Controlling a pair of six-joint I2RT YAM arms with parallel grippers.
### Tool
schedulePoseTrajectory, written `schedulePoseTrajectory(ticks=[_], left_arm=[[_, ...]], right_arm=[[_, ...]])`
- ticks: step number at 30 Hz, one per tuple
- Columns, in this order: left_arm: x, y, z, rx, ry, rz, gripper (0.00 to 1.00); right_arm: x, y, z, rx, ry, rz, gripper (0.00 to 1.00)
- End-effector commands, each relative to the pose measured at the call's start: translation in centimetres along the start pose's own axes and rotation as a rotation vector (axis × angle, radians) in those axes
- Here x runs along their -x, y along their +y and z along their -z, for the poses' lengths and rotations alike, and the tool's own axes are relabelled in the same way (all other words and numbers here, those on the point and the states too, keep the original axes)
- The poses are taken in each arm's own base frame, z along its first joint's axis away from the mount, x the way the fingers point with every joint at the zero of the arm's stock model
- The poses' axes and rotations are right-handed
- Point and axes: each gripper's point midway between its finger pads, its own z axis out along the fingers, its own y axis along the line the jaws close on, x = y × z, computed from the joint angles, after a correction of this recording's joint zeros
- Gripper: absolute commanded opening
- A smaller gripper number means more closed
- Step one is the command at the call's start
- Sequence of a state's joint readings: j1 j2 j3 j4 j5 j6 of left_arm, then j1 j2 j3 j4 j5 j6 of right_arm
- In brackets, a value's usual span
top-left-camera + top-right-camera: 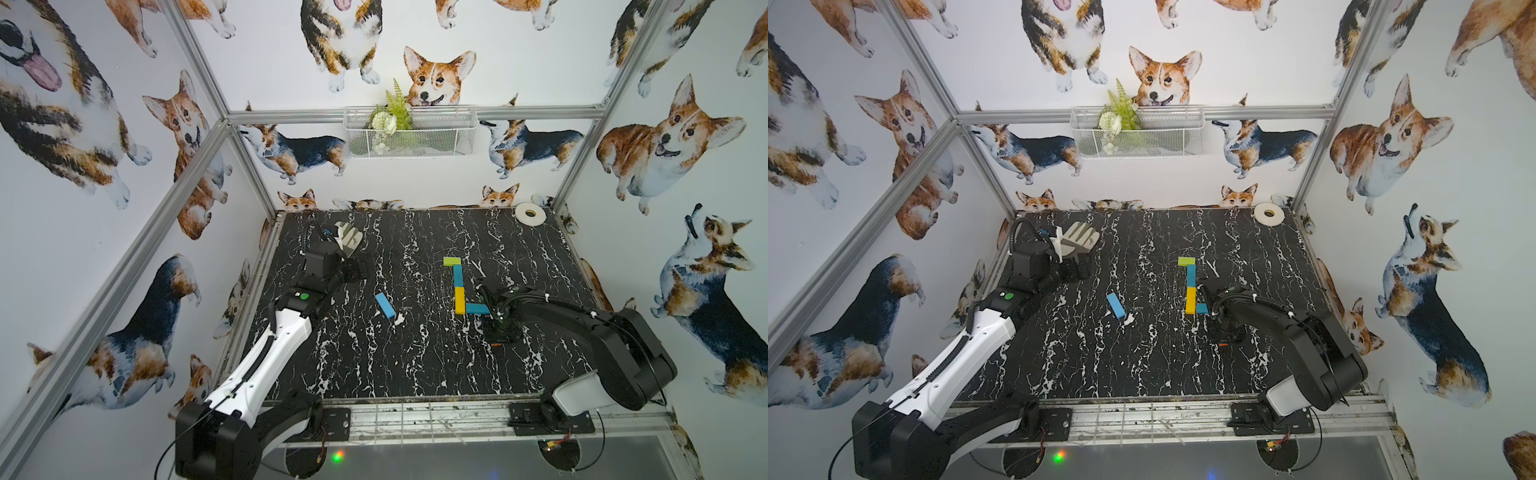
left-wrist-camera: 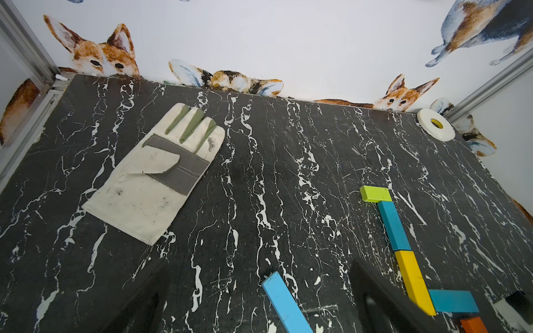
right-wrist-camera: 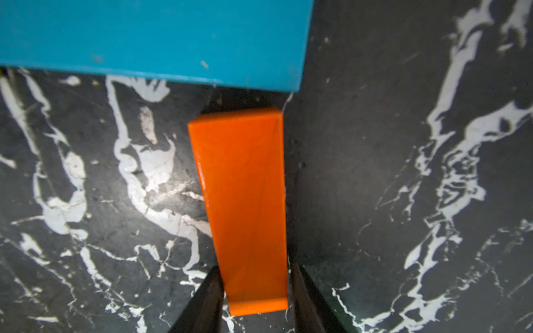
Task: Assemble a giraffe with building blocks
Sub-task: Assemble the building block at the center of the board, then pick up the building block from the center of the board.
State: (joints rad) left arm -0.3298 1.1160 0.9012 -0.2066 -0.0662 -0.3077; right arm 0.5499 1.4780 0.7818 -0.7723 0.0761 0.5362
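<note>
Right pincer: jaws a little apart, astride one end of the orange bar, not clamped. One pad looks flush on its side, the other shows a sliver of gap. The bar lies flat on the worktop. Its other end is just short of the teal body bar, at that bar's outer end. There's a thin dark line between them, contact unclear.

Risk 1: I lift off with that pad rubbing, and the leg yaws or drags off the body.

Risk 2: any nudge forward shoves the body bar into the yellow bar. Then the teal neck and green head go crooked too.

The giraffe sits right of the worktop's middle.

Light-blue bar lies loose near the middle, unplaced. Its slot beside the yellow bar looks tight, easy to bump.

Left pincer gapes empty toward the left edge, near the glove by the far left corner. Tape roll in the far right corner is no threat.
</note>
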Motion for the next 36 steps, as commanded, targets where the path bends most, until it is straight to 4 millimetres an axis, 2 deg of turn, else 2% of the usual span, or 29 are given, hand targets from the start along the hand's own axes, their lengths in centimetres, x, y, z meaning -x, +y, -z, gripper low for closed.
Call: schedulePoseTrajectory(ticks=[1,9,11,14,16,20,24,25,28,32,36], left_arm=[[0.8,-0.3,0.1,-0.012,-0.029,0.007,1.00],[0.8,-0.3,0.2,-0.011,-0.032,0.005,1.00],[0.8,-0.3,0.2,-0.010,-0.032,0.005,1.00],[0.9,-0.3,0.3,-0.009,-0.034,0.004,1.00],[0.9,-0.2,0.3,-0.006,-0.035,0.004,1.00],[1.0,0.0,0.3,0.006,-0.036,0.005,1.00],[1.0,1.0,0.3,0.036,-0.035,0.036,1.00],[1.0,0.9,0.3,0.036,-0.036,0.036,1.00],[1.0,1.2,0.4,0.049,-0.038,0.036,1.00],[1.0,1.9,0.5,0.084,-0.036,0.043,1.00],[1.0,3.5,0.6,0.168,-0.030,0.057,1.00]], right_arm=[[0.1,-0.1,0.3,-0.006,-0.004,-0.003,0.70],[0.4,0.5,1.2,0.036,-0.022,0.021,1.00],[0.5,0.9,2.1,0.057,-0.048,0.027,1.00],[1.0,2.0,4.9,0.061,-0.142,0.077,1.00],[1.3,3.6,7.0,0.048,-0.217,0.162,1.00],[2.0,8.5,10.5,0.021,-0.320,0.316,1.00],[2.9,14.7,11.8,0.007,-0.390,0.445,1.00],[3.1,16.0,11.8,0.015,-0.397,0.457,1.00],[3.5,19.3,10.2,0.046,-0.320,0.454,0.92],[4.0,23.1,8.2,0.059,-0.233,0.503,0.92],[4.8,26.4,6.7,0.168,-0.199,0.530,0.92]])
